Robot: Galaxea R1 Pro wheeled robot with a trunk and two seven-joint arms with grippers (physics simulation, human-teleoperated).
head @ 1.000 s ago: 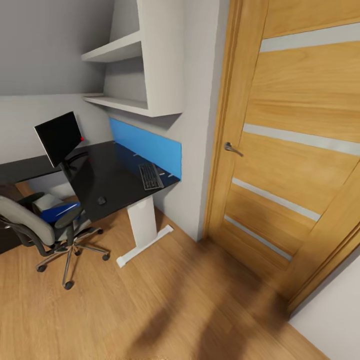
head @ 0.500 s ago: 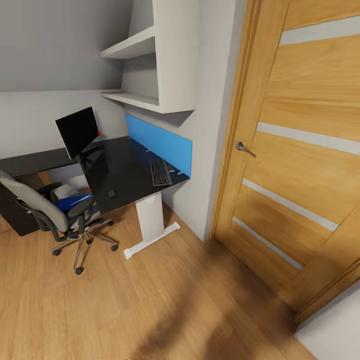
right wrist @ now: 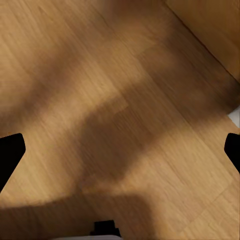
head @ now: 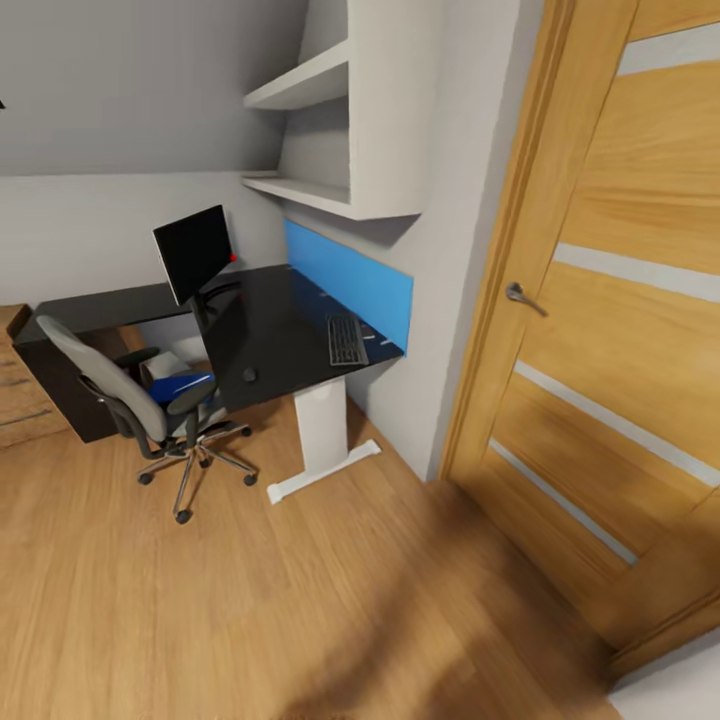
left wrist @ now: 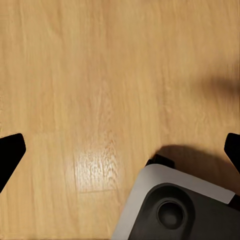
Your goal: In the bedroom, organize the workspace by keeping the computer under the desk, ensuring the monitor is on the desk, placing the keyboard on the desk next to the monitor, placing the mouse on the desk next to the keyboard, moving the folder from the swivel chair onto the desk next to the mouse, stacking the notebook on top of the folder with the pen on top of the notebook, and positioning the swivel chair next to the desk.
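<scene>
The left pincer (left wrist: 120,150) hangs over the oak floor (left wrist: 100,75) with its dark fingertips (left wrist: 10,152) at opposite edges of the wrist picture, spread wide and holding nothing; a grey part of the robot's base (left wrist: 175,205) lies below it; the right pincer (right wrist: 120,150) is likewise spread wide and empty over shadowed planks, near the foot of the door.

From the head camera, the whole scene has slid to the right since a second ago, so the camera has turned and the things have not; a low oak cabinet (head: 15,385) has come into sight at the left edge, and more of the dark drawer unit (head: 60,385) shows.

The desk (head: 290,330) stands in the corner under the white shelves (head: 320,190), its black surface backed by a blue wall panel (head: 350,280); the monitor (head: 193,252) stands on it toward the back; the keyboard (head: 347,340) lies near the panel at the desk's near end, well apart from the monitor; the mouse (head: 249,375) sits near the front edge; the swivel chair (head: 130,405) stands just beside the desk with the blue folder (head: 180,385) on its seat; the oak door (head: 620,330) is shut at the right.
</scene>
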